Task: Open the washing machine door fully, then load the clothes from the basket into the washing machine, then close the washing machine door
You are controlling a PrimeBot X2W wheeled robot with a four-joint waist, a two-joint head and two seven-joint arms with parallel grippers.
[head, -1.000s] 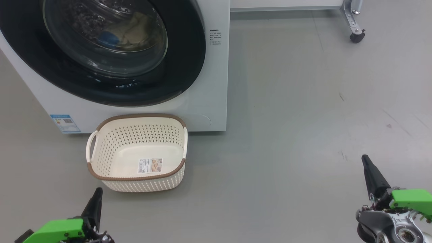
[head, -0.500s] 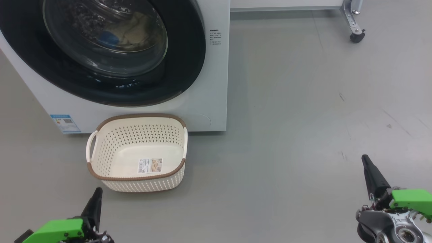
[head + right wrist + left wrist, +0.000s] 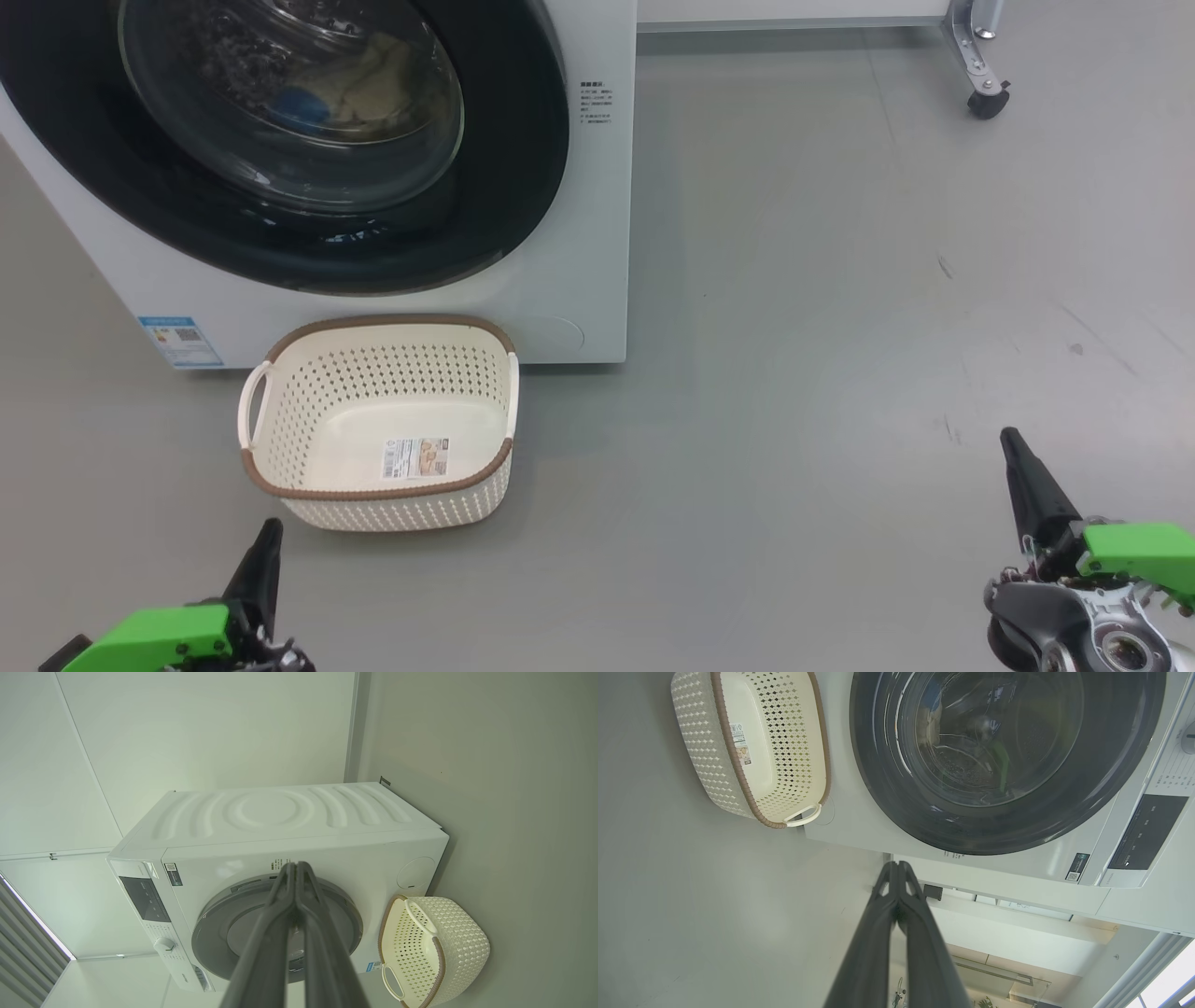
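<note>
The washing machine (image 3: pixel 597 233) stands at the upper left, its door (image 3: pixel 523 187) flat against the front, black rim around a clear glass bowl. Behind the glass lie the clothes (image 3: pixel 369 89), pale yellow with a blue patch. The cream basket (image 3: pixel 378 420) sits on the floor before the machine, with just a label on its bottom. My left gripper (image 3: pixel 269 530) is shut at the lower left, just near of the basket. My right gripper (image 3: pixel 1008 439) is shut at the lower right, far from both. Both wrist views show the machine (image 3: pixel 859 826) (image 3: pixel 280 816), the basket (image 3: pixel 705 765) (image 3: pixel 458 942) and my own closed fingers (image 3: pixel 896 891) (image 3: pixel 294 891).
Grey floor stretches right of the machine. A metal leg on a black caster (image 3: pixel 985 98) stands at the top right. A pale wall runs along the back. The machine's control panel (image 3: pixel 1148 830) and dial (image 3: pixel 163 944) are on its upper front.
</note>
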